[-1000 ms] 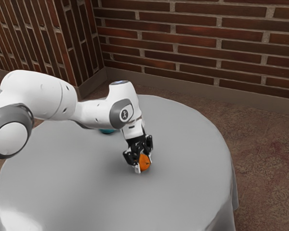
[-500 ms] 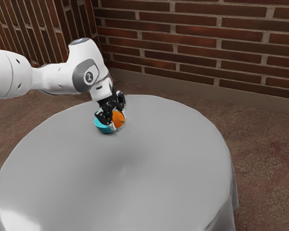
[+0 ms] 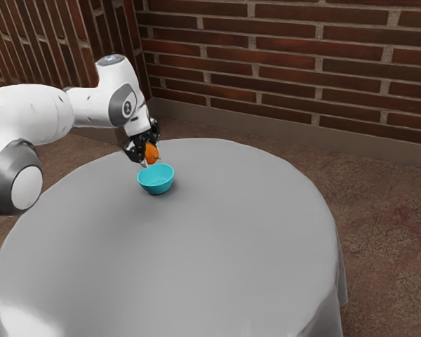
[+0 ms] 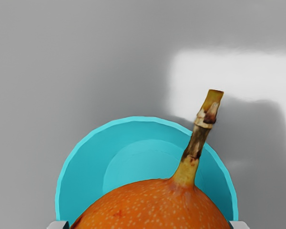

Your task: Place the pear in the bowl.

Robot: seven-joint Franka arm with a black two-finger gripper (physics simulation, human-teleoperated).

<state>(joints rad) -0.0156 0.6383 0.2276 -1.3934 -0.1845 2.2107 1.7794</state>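
Pinching the orange pear [image 3: 151,152] in the claw [image 3: 151,162], up over the bowl [image 3: 156,184] on the table [image 3: 217,246], pointing its stem [image 4: 198,138] outward across the rim, with long axis roughly crosswise to the pinch.

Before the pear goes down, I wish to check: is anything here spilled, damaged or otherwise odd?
Nothing stands out: the bowl sits upright, no spill shows, and the held pear looks undamaged.

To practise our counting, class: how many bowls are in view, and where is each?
1: the turquoise bowl stands on the table, below the pear that the gripper holds. Another could be hidden behind the arm.
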